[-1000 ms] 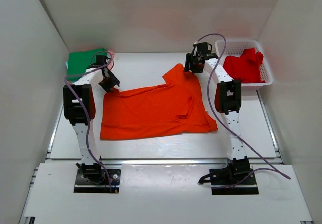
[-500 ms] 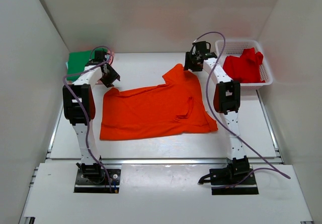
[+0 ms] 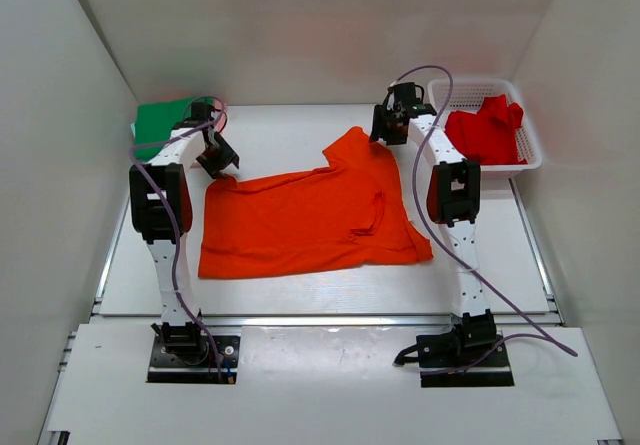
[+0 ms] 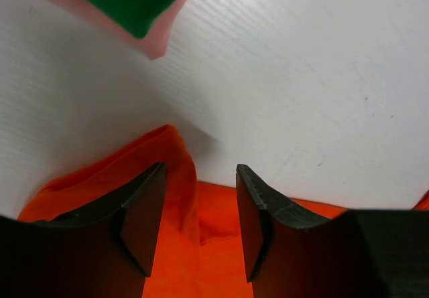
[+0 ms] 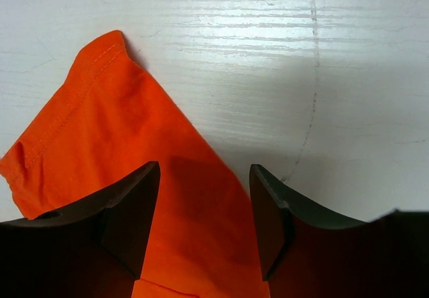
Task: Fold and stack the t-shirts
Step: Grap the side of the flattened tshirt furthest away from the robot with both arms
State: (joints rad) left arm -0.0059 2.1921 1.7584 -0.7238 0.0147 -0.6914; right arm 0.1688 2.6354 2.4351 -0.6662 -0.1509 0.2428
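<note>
L gripper & R gripper both spread, pinching nothing, above far-left & far-right ends of orange t-shirt.

white table, orange t-shirt spread flat mid-table, pink shirt under green shirt at far-left corner, white mesh basket far right

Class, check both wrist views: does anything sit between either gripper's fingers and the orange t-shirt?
Nothing visible does. The left gripper and right gripper both stand open directly over bare cloth of the orange t-shirt. The green t-shirt lies off at the far left, apart from the orange one.
</note>
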